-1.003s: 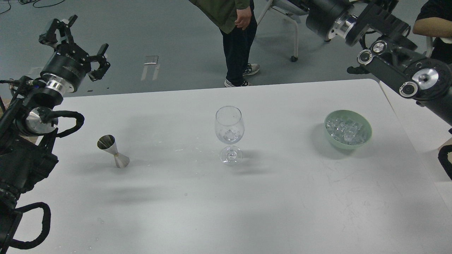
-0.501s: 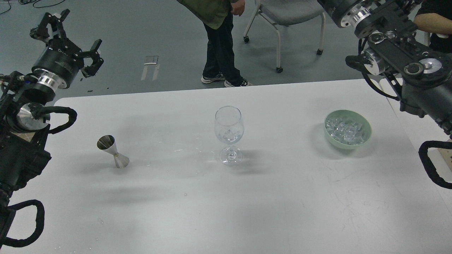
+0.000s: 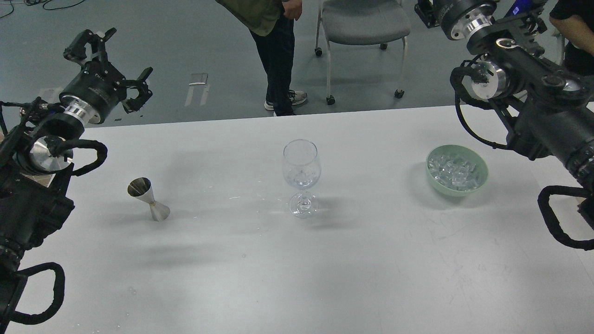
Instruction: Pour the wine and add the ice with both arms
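At the far left, the left arm [image 3: 37,185] rises along the edge of the white table [image 3: 297,269], its silver joint disc and looped black cables showing. The left gripper [image 3: 109,65] is held up off the table, over the grey floor beyond the far left corner, with its claw-like fingers spread wide apart and nothing between them.

On the table to its right stands a small metal jigger [image 3: 149,198] (an hourglass-shaped double cone), leaning a little with its open mouth toward the upper left. It is well apart from the gripper.

Near the middle of the table stands the wine glass [image 3: 301,176], upright on its stem, with what looks like a few clear pieces low in its bowl. Beyond the table's far edge, a person [image 3: 274,51] in dark trousers stands on the floor next to a grey wheeled chair [image 3: 362,28].

Further right sits a pale green bowl [image 3: 480,183], and the ice [image 3: 455,171] lies heaped inside it as many small clear cubes. The bowl is well apart from the glass.

At the far right, the right arm [image 3: 538,102] reaches from the table's right edge toward the top of the view. Its gripper runs out of the view at the top, so the state of its jaws cannot be told.
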